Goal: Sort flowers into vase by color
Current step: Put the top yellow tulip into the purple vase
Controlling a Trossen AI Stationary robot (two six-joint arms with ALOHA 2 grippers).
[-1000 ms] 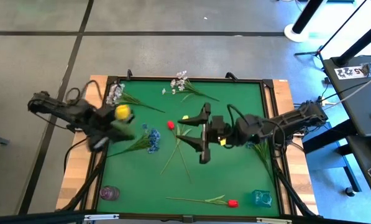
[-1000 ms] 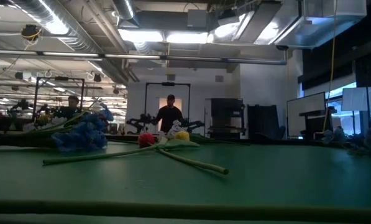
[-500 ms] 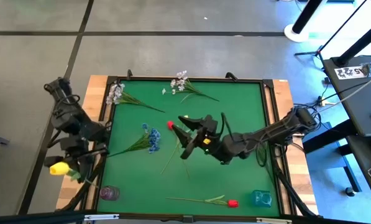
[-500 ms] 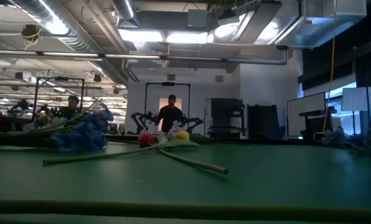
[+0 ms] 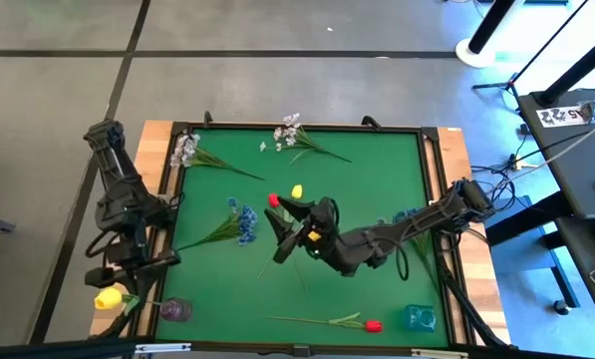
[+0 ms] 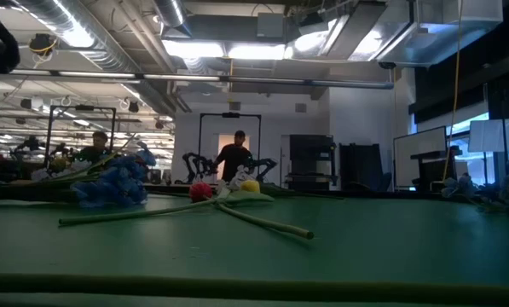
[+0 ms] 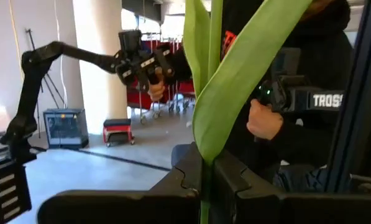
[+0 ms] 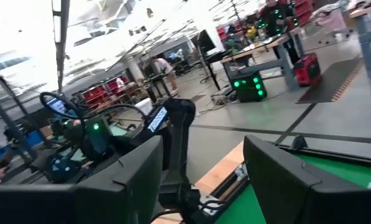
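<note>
**Yellow tulip held off the worktop's left edge, seven flowers left on the green**

The yellow tulip sits in the left claw, out past the left edge of the worktop, just beside the purple vase at the near left corner. In the left wrist view the fingers are closed on its green stem, with a broad leaf rising in front of the lens; the bloom itself is cut off there.

On the green surface lie a second yellow tulip and a red tulip near the middle, their stems crossing under the right arm. Another red tulip lies along the near edge. Two white sprays lie at the far side, one at the left corner and one near the middle. One blue cluster lies left of centre; a second blue cluster, at the right, is partly hidden by the right arm.

A teal vase stands at the near right corner. The contents of either vase are too small to make out.

The right claw hangs over the crossed stems, its fingers spread wide and holding nothing.

In the low view a person stands in the room behind.
</note>
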